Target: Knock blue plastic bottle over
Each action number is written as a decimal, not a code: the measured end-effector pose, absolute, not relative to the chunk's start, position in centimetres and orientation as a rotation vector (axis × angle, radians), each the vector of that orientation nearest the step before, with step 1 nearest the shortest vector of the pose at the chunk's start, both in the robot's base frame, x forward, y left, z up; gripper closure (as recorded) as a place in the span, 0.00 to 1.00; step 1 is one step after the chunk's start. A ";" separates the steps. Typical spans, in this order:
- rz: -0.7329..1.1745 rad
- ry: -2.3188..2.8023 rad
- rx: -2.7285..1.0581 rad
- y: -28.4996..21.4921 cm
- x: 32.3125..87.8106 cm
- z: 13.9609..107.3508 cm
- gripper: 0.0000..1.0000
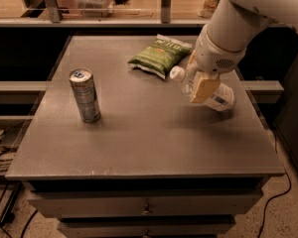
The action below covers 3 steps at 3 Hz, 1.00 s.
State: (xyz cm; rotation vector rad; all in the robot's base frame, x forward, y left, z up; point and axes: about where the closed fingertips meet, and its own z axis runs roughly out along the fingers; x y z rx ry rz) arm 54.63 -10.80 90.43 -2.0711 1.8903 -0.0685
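Blue plastic bottle (221,98) tipped far over at table (139,148) 3 o'clock, cap toward 10 o'clock.
Gripper (204,87) over bottle midsection, aperture mostly open. Risk: roll off nearby 3 o'clock edge under further push.

silver can (84,94), green snack bag (160,56), grey table (139,143)

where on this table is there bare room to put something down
Bare: the whole front strip of the grey table, and the middle between the upright silver-blue metal can at left and the tilted clear bluish plastic bottle. Crowded: back right, with the green snack bag, the bottle and the robot's gripper against it.
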 end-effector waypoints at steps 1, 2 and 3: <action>0.092 1.912 -2.043 -10.4 54.0 88.7 0.04; 0.159 1.900 -2.026 -9.4 53.4 88.8 0.00; 0.159 1.900 -2.026 -9.4 53.4 88.8 0.00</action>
